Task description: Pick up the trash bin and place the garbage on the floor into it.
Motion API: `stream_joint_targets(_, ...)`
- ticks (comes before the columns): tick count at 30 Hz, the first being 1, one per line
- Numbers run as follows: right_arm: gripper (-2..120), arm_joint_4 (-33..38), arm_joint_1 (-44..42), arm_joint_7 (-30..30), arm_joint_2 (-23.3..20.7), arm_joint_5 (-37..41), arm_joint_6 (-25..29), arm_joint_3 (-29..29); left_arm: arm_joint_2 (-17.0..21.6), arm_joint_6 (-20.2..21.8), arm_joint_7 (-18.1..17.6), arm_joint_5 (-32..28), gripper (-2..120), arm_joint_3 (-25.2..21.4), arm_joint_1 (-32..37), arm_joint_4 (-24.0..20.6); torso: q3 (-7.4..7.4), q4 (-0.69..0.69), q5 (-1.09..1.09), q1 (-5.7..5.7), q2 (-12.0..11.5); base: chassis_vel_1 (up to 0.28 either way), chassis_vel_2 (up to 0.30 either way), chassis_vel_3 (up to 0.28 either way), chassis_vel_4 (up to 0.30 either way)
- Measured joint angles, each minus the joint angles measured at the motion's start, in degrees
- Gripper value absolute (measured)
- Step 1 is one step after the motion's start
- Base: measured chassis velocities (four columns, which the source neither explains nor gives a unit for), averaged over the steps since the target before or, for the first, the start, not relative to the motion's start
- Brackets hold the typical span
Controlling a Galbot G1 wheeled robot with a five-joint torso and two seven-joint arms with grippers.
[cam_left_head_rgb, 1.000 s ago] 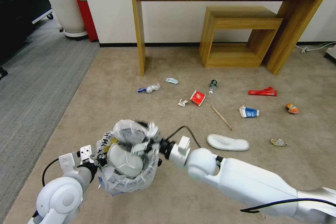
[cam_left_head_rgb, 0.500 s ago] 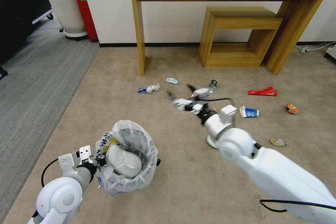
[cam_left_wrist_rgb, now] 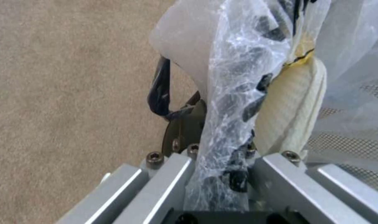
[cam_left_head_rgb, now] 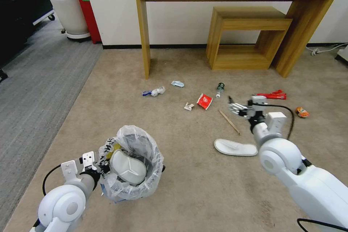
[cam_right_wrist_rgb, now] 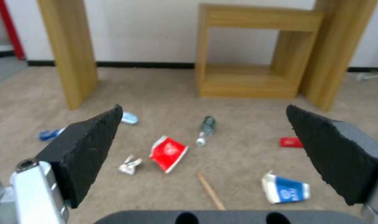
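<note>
Swung away from the bin's mouth within the last second; now out over the beige carpet with the right gripper (cam_left_head_rgb: 235,107), above the floor just beyond the thin wooden stick (cam_left_head_rgb: 229,121), black pads spread wide and holding nothing. No change on the left: left gripper (cam_left_wrist_rgb: 216,183) clamped on the rim of the small round trash bin lined with crinkled clear plastic (cam_left_head_rgb: 132,188), held low at the robot's left with one white slipper (cam_left_head_rgb: 128,167) inside.

Still on the carpet: second flat white slipper (cam_left_head_rgb: 235,147) near the right arm, crushed red paper cup (cam_left_head_rgb: 204,101), blue-and-white carton (cam_right_wrist_rgb: 284,190), green-labelled clear bottle (cam_left_head_rgb: 220,88), small crumpled white paper (cam_left_head_rgb: 188,106), flat red wrapper (cam_left_head_rgb: 272,95), orange wrapper (cam_left_head_rgb: 302,112).

Likely troubles from here:
- Pinching mostly bag film rather than the hard rim, to judge from the left wrist view; could slip or tear under added weight and tip the bin.
- Coming down between several pieces at once; could nudge the stick or carton aside instead of trapping one.
- Closing on thin, flat litter against soft carpet; could snag pile or skate off.
</note>
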Motion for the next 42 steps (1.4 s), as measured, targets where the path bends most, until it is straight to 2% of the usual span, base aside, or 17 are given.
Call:
stream_joint_targets(2,100,0.23,-3.59,-0.26,0.84,-1.82,1.16,3.51,-0.10,0.00,0.02,0.43,0,-0.03,0.00,-0.16,0.00,-0.01,0.02,0.00,0.00,0.000,0.000,0.000,0.000)
stream_joint_targets(6,100,1.14,-7.33,-0.79,2.40,-4.51,1.74,6.99,-0.51,0.01,0.12,0.86,0,0.02,0.22,-0.46,0.00,0.00,0.01,0.00,0.00,0.000,0.000,0.000,0.000)
stream_joint_targets(17,100,3.01,-14.49,-3.76,7.15,-9.50,3.06,12.43,-0.86,-0.16,0.88,1.84,0,-0.43,1.21,-1.21,0.00,-0.01,0.00,0.00,0.00,0.000,0.000,0.000,0.000)
stream_joint_targets(25,100,3.02,-16.57,-6.74,8.05,-10.86,3.81,13.61,-0.90,-0.36,0.90,2.18,0,-0.51,1.53,-1.24,0.00,-0.01,0.01,0.00,0.00,0.000,0.000,0.000,0.000)
stream_joint_targets(42,100,2.61,-15.67,-7.36,8.11,-11.97,3.78,13.04,-0.80,-0.69,0.90,2.32,0,-0.63,1.66,-1.45,0.00,-0.01,0.00,-0.01,0.00,-0.035,0.036,0.036,-0.037)
